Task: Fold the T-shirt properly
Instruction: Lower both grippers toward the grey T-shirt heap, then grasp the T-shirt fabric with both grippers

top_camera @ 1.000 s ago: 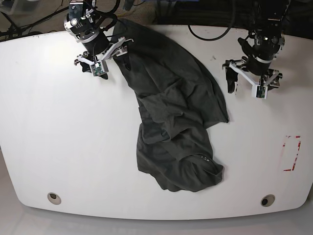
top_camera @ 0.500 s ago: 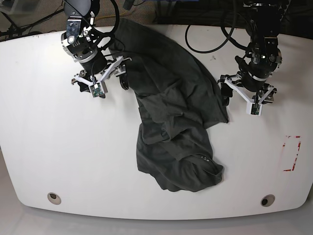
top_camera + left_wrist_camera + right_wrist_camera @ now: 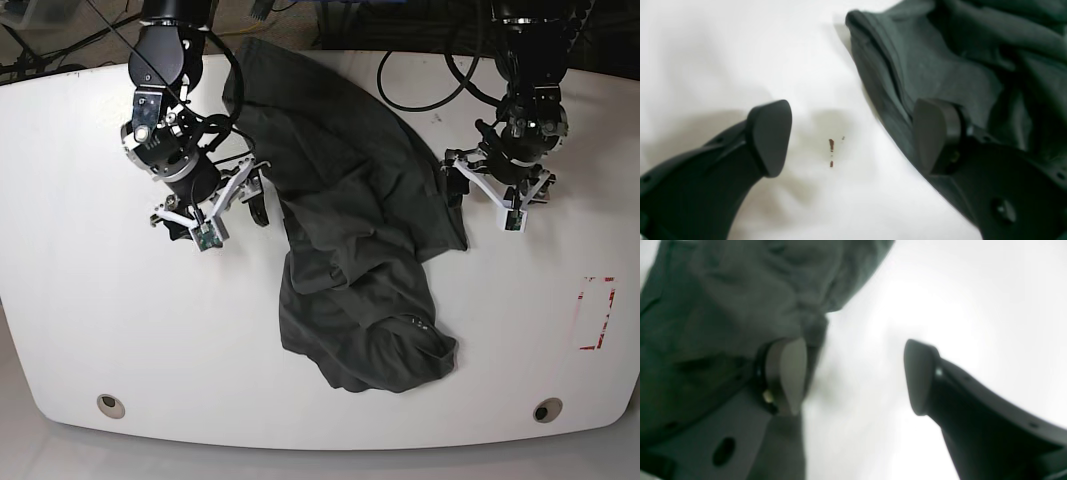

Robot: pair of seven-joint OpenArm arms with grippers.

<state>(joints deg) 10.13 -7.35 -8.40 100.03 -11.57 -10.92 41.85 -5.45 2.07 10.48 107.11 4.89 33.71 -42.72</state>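
Since the last base frames, both end effectors, left (image 3: 485, 198) and right (image 3: 216, 210), have come down-frame, jaws apart, nearer the shirt (image 3: 360, 225), bunched mid-frame: likely pre-grasp. Left wrist: shirt upper right, ungripped. Right wrist: shirt left, ungripped; wrinkles could spoil folding.

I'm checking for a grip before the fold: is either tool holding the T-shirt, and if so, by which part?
Nothing is held: the left tool and right tool are both open.
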